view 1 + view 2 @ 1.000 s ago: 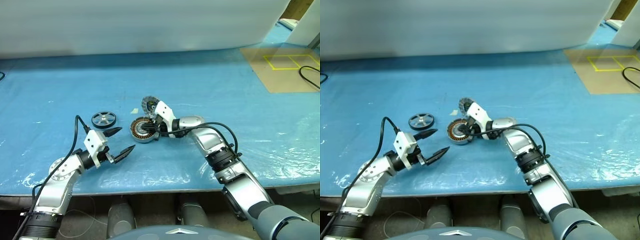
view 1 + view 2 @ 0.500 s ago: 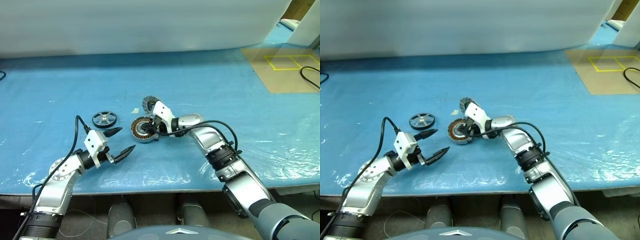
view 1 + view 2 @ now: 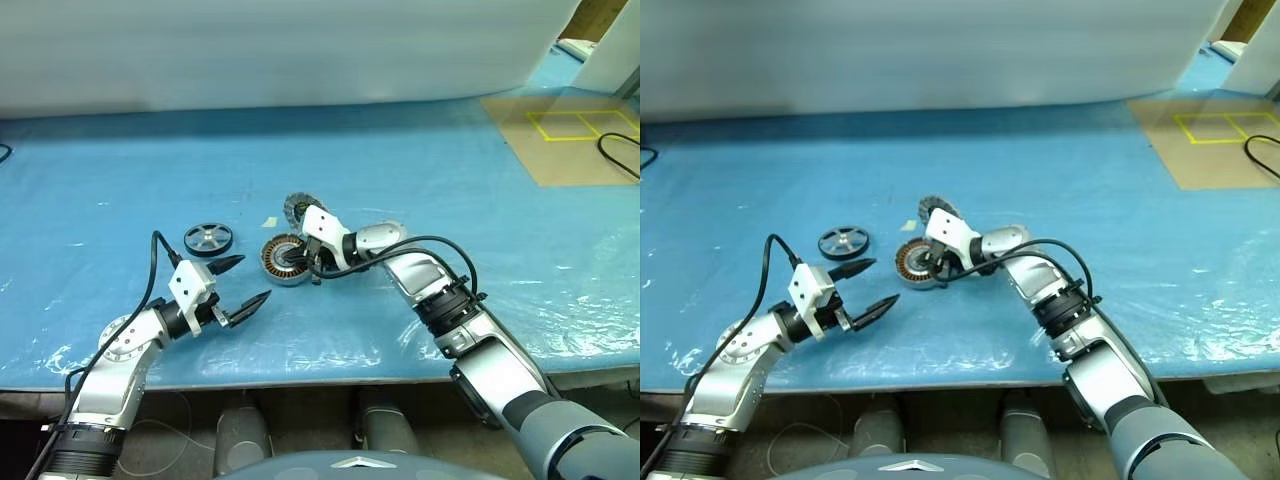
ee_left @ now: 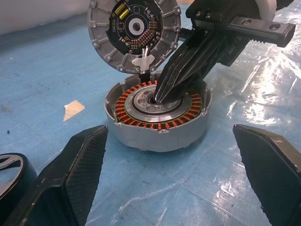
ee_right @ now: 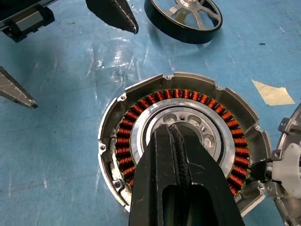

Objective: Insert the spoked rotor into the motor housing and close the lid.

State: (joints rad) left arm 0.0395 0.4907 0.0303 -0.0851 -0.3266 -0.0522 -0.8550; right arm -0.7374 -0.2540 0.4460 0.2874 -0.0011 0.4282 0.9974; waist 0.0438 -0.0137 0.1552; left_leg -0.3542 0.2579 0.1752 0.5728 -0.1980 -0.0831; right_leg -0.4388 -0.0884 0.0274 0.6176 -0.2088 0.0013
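Blue-sheeted table (image 3: 420,170) bears motor housing (image 3: 283,259), spoked rotor (image 3: 208,239).

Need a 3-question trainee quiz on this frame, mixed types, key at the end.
1. True or false: the spoked rotor already sits inside the motor housing.
2. The right end effector, fingers shut, has its tips: A) in the housing's central hole, B) on the rotor, C) on the blue sheet.
3. Fill in: the lid stands ____ behind the housing, circuit face showing.

Key: 1 false, the rotor lies on the sheet beyond the open left end effector. 2 A. 3 upright.
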